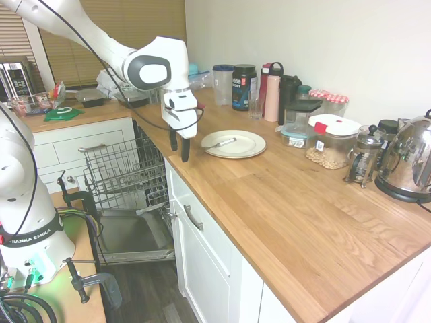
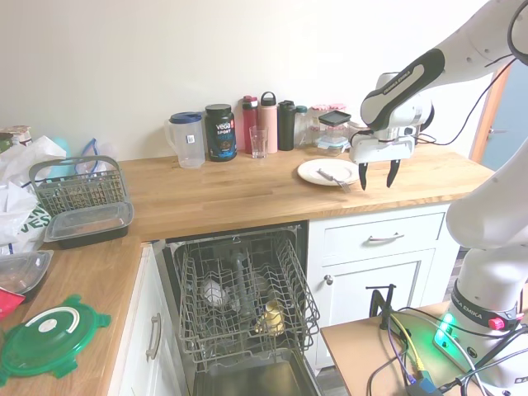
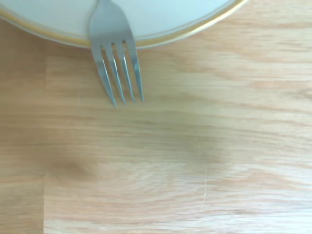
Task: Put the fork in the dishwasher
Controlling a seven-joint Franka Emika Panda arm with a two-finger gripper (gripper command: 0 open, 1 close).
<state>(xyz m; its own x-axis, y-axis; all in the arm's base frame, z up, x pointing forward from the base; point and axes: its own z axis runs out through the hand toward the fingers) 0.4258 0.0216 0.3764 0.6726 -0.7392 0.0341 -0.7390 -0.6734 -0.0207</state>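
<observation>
Bottles [image 2: 268,122] and jars [image 1: 335,103] crowd the table [image 1: 283,195] behind the plate [image 1: 234,144] bearing the fork [image 1: 219,143], fingers [image 1: 184,149] spread just beside it, dishwasher [image 2: 239,305] rack open below.

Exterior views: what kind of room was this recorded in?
A home kitchen, almost certainly. A built-in dishwasher stands open under a wooden countertop, a steel kettle sits by the wall, and a fork rests on a white plate.

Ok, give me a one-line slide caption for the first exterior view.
Open pincer hovers beside the white plate holding the fork, dishwasher open below.
</observation>
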